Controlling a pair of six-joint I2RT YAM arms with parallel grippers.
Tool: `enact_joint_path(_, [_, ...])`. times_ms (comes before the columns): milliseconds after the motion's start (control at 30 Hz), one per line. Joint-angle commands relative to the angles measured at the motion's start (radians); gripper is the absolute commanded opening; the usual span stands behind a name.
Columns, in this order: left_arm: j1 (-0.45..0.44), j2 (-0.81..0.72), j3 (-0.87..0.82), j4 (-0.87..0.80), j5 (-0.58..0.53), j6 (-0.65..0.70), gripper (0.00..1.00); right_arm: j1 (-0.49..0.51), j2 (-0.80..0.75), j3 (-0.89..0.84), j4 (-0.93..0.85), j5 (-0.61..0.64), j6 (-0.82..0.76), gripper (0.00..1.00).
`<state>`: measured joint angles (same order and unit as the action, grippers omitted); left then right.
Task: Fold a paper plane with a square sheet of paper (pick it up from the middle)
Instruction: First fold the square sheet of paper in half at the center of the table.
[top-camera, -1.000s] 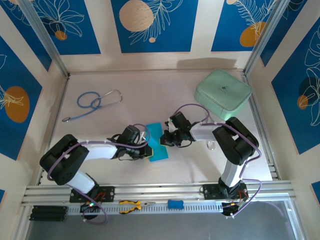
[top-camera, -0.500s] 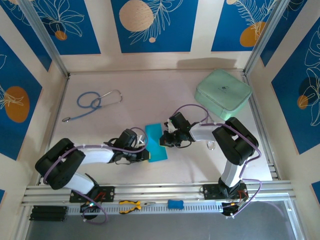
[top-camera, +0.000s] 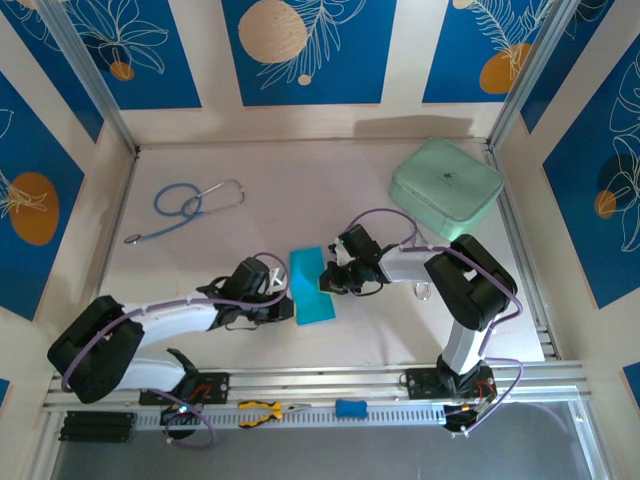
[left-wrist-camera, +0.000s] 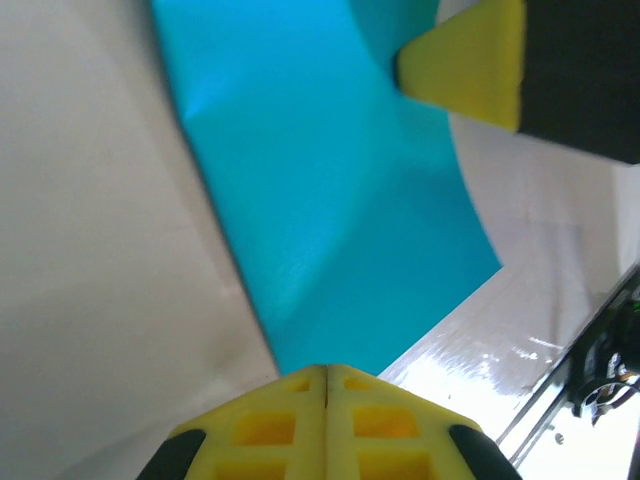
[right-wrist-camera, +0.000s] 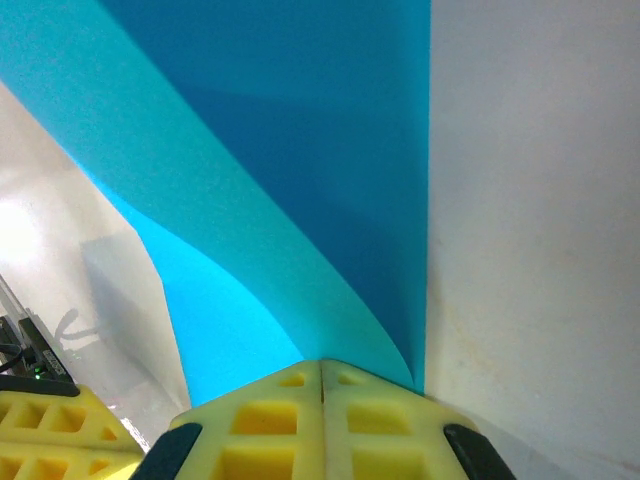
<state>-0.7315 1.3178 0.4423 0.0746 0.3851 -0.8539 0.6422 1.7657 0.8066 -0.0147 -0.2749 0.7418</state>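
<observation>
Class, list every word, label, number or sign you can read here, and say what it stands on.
No text can be read.
On the green case: a small dark mark on its lid, too small to read.
On the blue paper and the wall panels: no writing.

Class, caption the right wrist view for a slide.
Shut right gripper pinching the edge of a curled blue paper sheet.
</observation>
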Motion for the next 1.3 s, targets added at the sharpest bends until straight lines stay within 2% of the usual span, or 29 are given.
enact_joint_path(0, [-0.009,0.068,0.055,0.129,0.045,-0.063,0.05,0.001,0.029,-0.041,-0.127,0.074,0.006,0.0])
enact_joint_path(133, [-0.009,0.15,0.033,0.231,0.093,-0.1,0.04,0.001,0.026,-0.043,-0.127,0.074,0.005,0.0])
enact_joint_path(367, [-0.009,0.157,-0.089,0.267,0.139,-0.102,0.04,0.001,0.021,-0.044,-0.134,0.08,0.003,0.0])
enact_joint_path(433, [-0.012,0.145,-0.096,0.19,0.148,-0.057,0.04,0.001,0.022,-0.044,-0.137,0.082,0.007,0.0])
enact_joint_path(633, [-0.023,0.065,-0.057,-0.074,0.072,0.084,0.05,0.0,0.015,-0.047,-0.14,0.09,0.004,0.0])
enact_joint_path(867, [-0.032,-0.043,0.025,-0.194,-0.015,0.123,0.05,0.001,0.021,-0.052,-0.132,0.086,0.006,0.0])
enact_joint_path(967, [-0.031,-0.064,0.043,-0.149,-0.041,0.088,0.06,0.001,0.024,-0.053,-0.13,0.086,0.007,0.0])
enact_joint_path(1167, [-0.034,0.073,0.057,0.103,0.069,-0.017,0.04,0.0,0.025,-0.051,-0.131,0.084,0.007,0.0])
enact_joint_path(1267, [-0.039,0.118,0.051,0.122,0.08,-0.021,0.05,0.0,0.025,-0.053,-0.131,0.082,0.007,0.0])
